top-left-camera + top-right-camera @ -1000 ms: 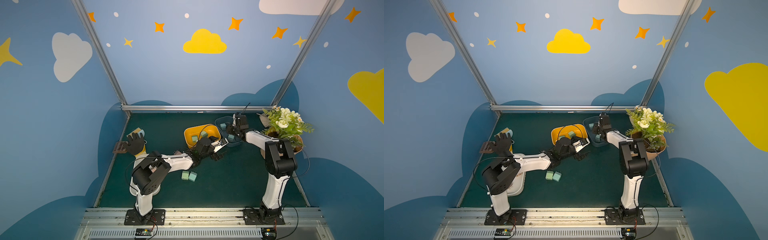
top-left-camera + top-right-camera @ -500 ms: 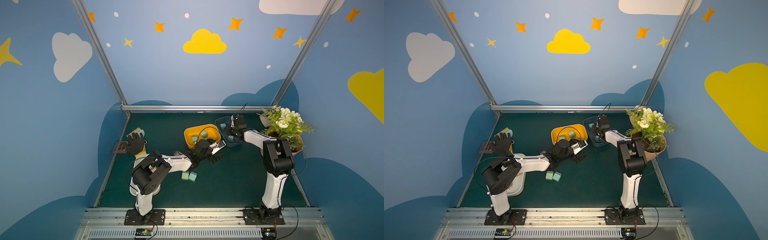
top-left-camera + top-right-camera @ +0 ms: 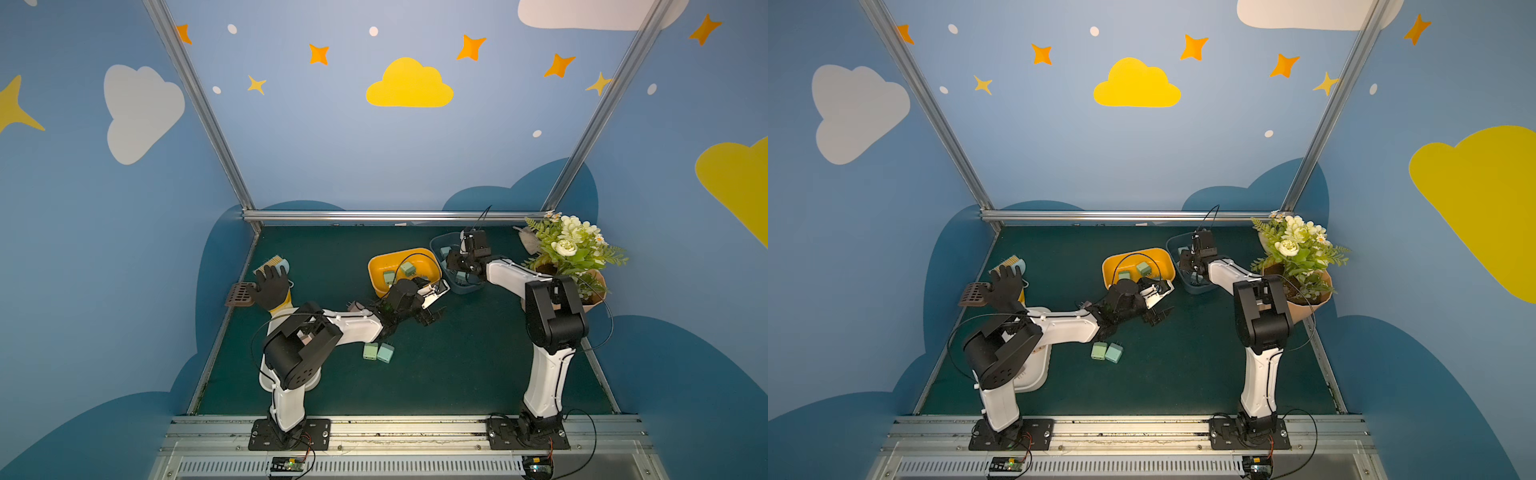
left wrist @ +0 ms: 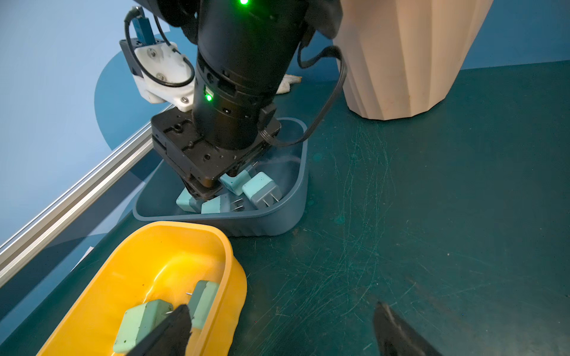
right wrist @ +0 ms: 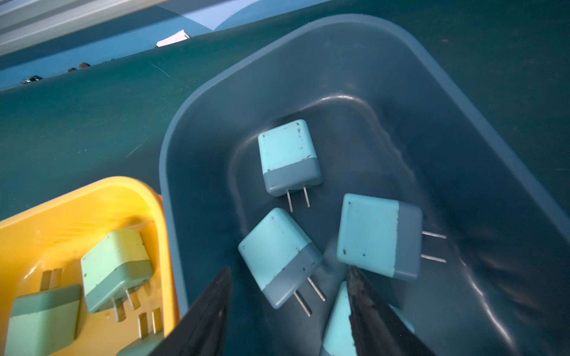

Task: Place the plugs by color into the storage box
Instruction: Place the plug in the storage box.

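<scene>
Four teal-blue plugs (image 5: 288, 157) lie loose on the floor of the grey-blue bin (image 5: 416, 92), their prongs pointing different ways. The bin sits at the far side of the worktop (image 3: 457, 365), right of centre. The right end effector (image 5: 288, 268) hangs down into that bin with its fingers apart. One blue plug lies under the gap between them with space on either side, so nothing is clamped.

Just left of it sits the yellow bin (image 3: 374, 270), with at least two light green plugs (image 5: 115, 268) inside. One more green plug and a teal-blue one lie side by side, touching, on the bare worktop nearer than the yellow bin, close to the left arm (image 3: 353, 326).

The left end effector (image 4: 282, 306) hovers low over the worktop by the near right corner of the yellow bin, its fingers spread wide and empty. At the far right stand potted flowers (image 3: 569, 249), and at the far left is a black glove (image 3: 270, 286).
</scene>
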Motion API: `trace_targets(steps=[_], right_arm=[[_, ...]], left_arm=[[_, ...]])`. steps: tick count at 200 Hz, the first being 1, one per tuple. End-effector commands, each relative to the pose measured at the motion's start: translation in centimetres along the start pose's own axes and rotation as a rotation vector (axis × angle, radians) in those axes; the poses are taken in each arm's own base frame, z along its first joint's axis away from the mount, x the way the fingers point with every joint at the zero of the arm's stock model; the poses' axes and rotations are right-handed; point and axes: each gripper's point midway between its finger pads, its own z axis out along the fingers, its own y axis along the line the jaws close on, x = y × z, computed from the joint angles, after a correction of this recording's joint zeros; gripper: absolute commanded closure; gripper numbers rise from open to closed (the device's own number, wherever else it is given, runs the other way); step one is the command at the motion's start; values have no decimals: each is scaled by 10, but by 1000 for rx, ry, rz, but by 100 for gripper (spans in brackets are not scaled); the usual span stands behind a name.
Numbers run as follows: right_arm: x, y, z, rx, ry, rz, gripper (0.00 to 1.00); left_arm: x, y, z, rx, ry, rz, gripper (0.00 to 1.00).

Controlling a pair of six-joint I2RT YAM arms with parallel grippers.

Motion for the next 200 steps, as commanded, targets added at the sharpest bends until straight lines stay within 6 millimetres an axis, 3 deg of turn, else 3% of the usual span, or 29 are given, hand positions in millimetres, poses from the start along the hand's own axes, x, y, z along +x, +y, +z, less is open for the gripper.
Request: trace_targets(steps=[1,46,86,153,176,200], right_arm=[[-22,14,-20,-11,-44,-23,40],[-29,32,-50,-44,-78,-51,40],[-17,53,-78,-96,-85,-81,40],[31,119,-122,-281,-31,-118,40],[56,152,-141,-384,48,-156,39],[87,167,-156,-418,150,-176,38]], left_arm=[[-16,16,-12,-55,-20,-29,8],[-20,26,-30,-98,38,-138,9],[-9,35,-58,-158,151,-250,11],[19,35,-130,-247,370,-440,21],[29,27,-155,-242,414,-483,22],[42,20,-176,-242,454,-532,25]])
